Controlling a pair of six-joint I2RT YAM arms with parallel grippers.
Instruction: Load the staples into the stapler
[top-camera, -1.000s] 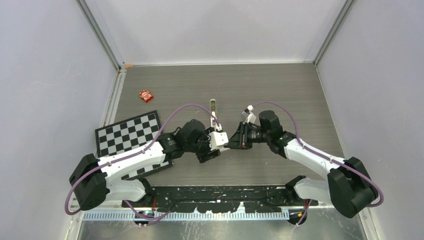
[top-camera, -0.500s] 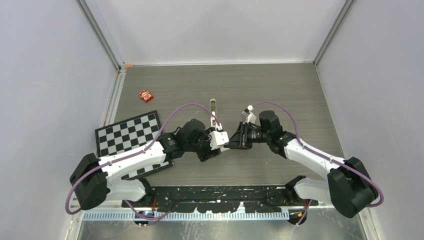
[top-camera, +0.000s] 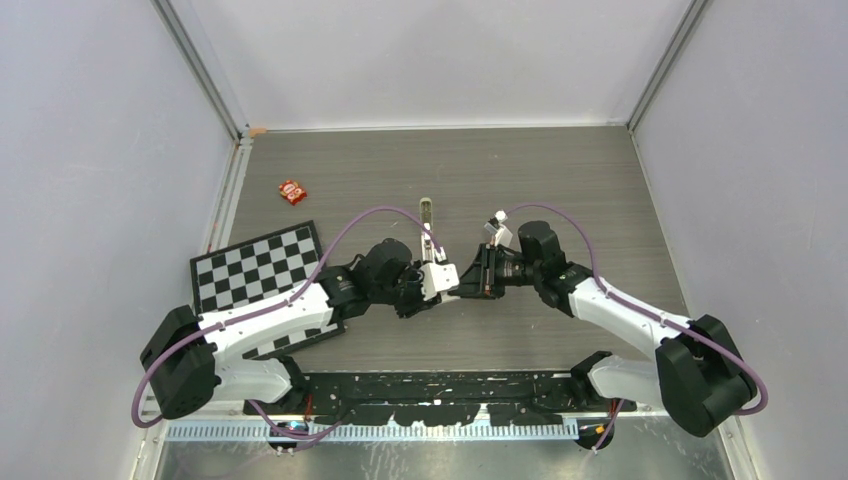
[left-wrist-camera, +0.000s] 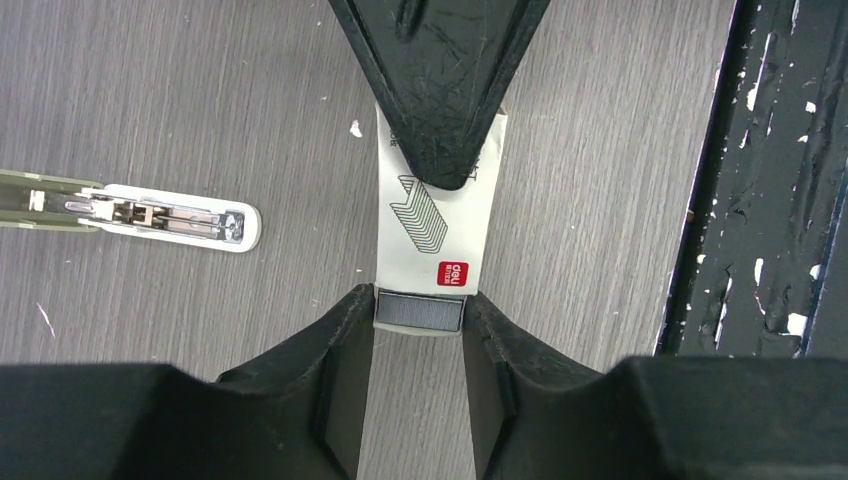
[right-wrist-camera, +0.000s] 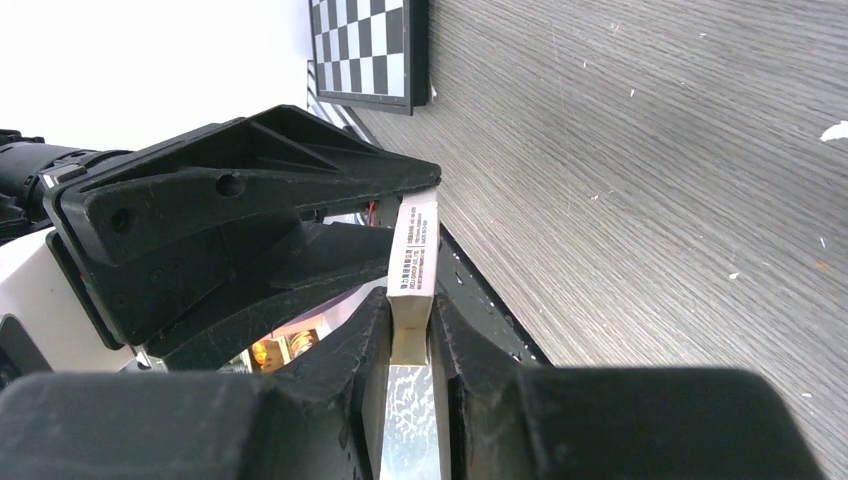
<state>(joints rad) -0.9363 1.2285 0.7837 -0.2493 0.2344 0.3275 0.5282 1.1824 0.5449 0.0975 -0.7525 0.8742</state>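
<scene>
A white staple box (left-wrist-camera: 432, 230) with a red logo hangs above the table between both arms. My right gripper (right-wrist-camera: 410, 310) is shut on the box (right-wrist-camera: 413, 250), and its black fingers (left-wrist-camera: 440, 100) cover the box's far end in the left wrist view. The grey staples (left-wrist-camera: 418, 311) show at the box's near end. My left gripper (left-wrist-camera: 420, 300) has a fingertip against each side of that end. The pale stapler (left-wrist-camera: 130, 215) lies opened on the table to the left, its metal channel showing. From above, the stapler (top-camera: 427, 212) lies beyond the two grippers.
A checkerboard (top-camera: 262, 270) lies at the left under the left arm. A small red packet (top-camera: 292, 191) sits at the far left. A black scuffed rail (left-wrist-camera: 760, 200) runs along the table's near edge. Grey walls close in three sides.
The left gripper's jaws have narrowed onto the staple end of the box. Both arms and the box have stayed nearly in place.
</scene>
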